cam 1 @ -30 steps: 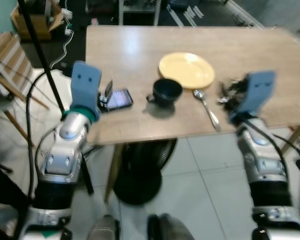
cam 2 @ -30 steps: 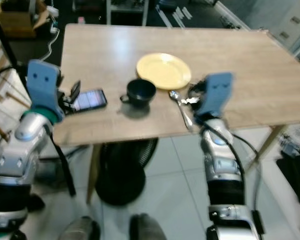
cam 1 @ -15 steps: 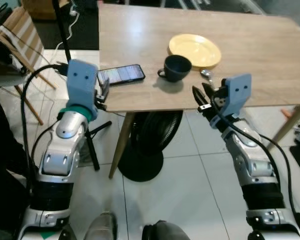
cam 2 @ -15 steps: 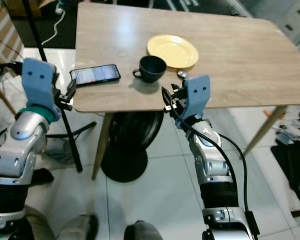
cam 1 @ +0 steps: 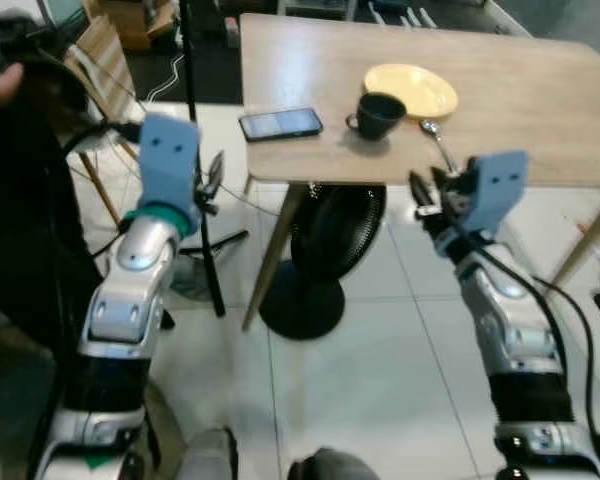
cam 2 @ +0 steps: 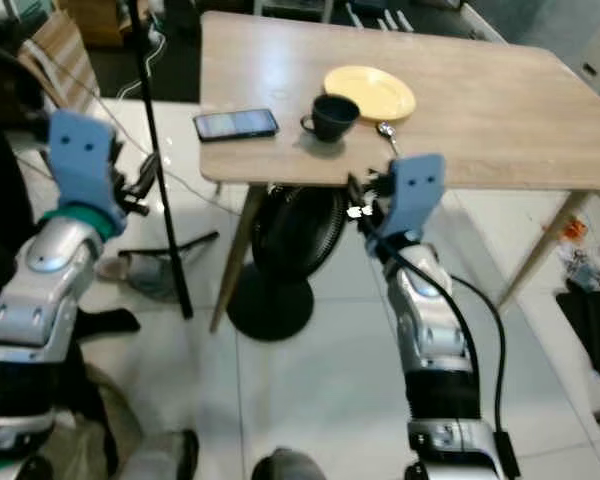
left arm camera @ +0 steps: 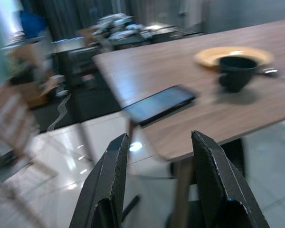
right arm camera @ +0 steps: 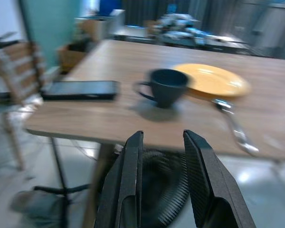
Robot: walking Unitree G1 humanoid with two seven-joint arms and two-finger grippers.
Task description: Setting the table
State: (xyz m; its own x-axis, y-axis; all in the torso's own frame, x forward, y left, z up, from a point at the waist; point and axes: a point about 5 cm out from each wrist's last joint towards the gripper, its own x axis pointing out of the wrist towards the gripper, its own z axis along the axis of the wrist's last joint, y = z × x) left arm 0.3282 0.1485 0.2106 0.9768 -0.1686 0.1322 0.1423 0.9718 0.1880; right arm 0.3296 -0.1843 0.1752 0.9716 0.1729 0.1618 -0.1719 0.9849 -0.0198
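Left eye view — fan (cam 1: 325,250) under table (cam 1: 540,120), tripod (cam 1: 202,190) beside.

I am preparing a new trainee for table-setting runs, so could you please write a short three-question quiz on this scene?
1. True or false: the dark cup stands on the yellow plate.
2. Which item lies nearest the table edge that faces the robot?
A. the spoon
B. the yellow plate
C. a folded napkin
3. Fill in: the phone lies to the cup's ____ (robot's side).

The left end effector and the right end effector are both open, holding nothing, and off the table.

Key: 1 false, it stands beside the plate on the tabletop; 2 A; 3 left.
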